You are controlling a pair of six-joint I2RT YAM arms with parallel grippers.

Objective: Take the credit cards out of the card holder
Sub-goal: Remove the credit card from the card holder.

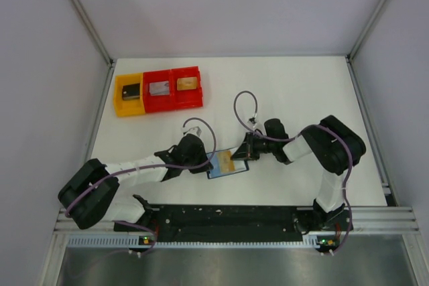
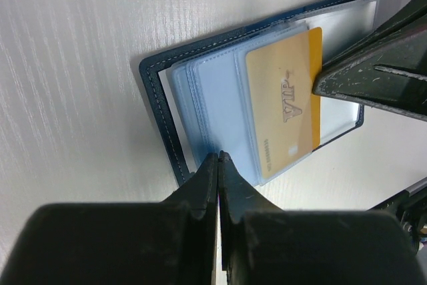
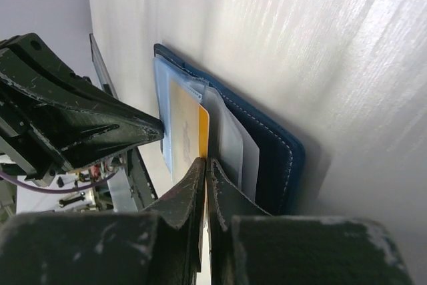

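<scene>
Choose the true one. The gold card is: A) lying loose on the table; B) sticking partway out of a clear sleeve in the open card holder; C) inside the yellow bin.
B: the gold card juts past its clear sleeve in the open card holder.

Navy card holder point(image 2: 160, 115), pale stitching, light-blue sleeves — gold card point(image 2: 283, 105) lettered in grey; yellow bin point(image 1: 119, 98), two red bins point(image 1: 167, 105).

the white counter point(image 1: 301, 98) carries an open card holder point(image 1: 220, 171) near the middle of its near edge, plus a yellow bin point(image 1: 131, 110) and two red bins point(image 1: 159, 105) by its far left corner.
</scene>
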